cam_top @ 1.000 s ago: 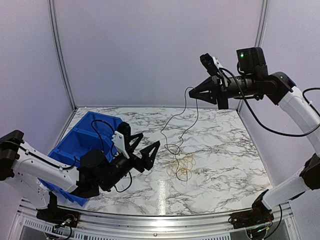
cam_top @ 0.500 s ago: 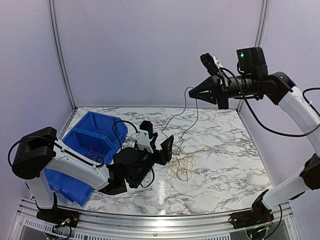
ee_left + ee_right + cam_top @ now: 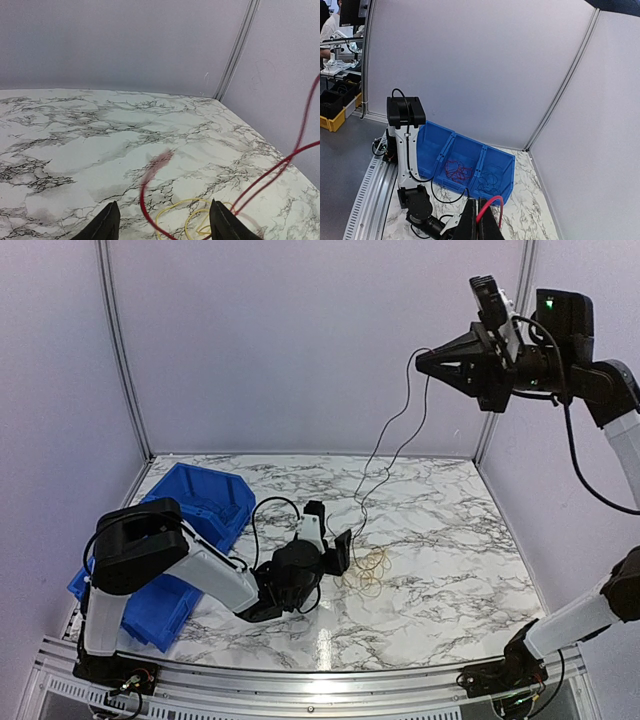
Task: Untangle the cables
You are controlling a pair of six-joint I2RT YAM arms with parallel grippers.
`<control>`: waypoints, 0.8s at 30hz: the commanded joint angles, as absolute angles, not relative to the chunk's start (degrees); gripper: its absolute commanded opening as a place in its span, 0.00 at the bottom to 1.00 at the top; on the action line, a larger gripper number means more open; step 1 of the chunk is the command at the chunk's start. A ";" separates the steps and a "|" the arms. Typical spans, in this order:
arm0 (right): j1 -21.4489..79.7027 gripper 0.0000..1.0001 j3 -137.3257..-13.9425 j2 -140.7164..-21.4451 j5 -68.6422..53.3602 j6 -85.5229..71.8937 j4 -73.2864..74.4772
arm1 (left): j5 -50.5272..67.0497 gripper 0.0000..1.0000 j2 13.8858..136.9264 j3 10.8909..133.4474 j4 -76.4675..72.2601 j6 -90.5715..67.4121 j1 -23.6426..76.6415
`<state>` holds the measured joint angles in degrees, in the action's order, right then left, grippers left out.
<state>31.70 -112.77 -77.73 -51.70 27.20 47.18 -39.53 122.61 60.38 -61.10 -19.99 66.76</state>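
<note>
My right fingers point(image 3: 421, 358) pinch a thin red wire point(image 3: 487, 202) aloft; left fingers point(image 3: 343, 546) spread beside tan wire tangle point(image 3: 372, 565) on marble desk point(image 3: 460, 540).

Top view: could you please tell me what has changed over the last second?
The right gripper, shut on the red wire, rose and swung to the right, drawing the wire up taller. The left gripper reached forward to the wire pile, its jaws narrowing but open, holding nothing. The wire pile stayed on the table.

White arms point(image 3: 215, 578); black joints point(image 3: 140, 540), wiring point(image 3: 270, 500), pincers point(image 3: 420, 362)
</note>
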 commanded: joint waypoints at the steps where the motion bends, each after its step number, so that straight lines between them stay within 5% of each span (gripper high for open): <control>1: 30.21 0.00 -115.87 -76.87 -55.38 25.97 47.99 | -38.67 0.63 123.92 61.87 -58.42 -22.29 64.87; 14: 24.88 0.00 -123.66 -75.88 -61.65 25.67 48.93 | -37.85 0.61 124.28 60.65 -56.05 -23.56 63.02; 24: 24.87 0.00 -111.60 -74.43 -56.95 25.53 45.71 | -33.65 0.67 110.19 48.59 -60.00 -20.06 63.40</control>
<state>25.36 -116.55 -74.50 -59.46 26.44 47.33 -36.18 119.09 53.76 -57.10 -22.65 63.13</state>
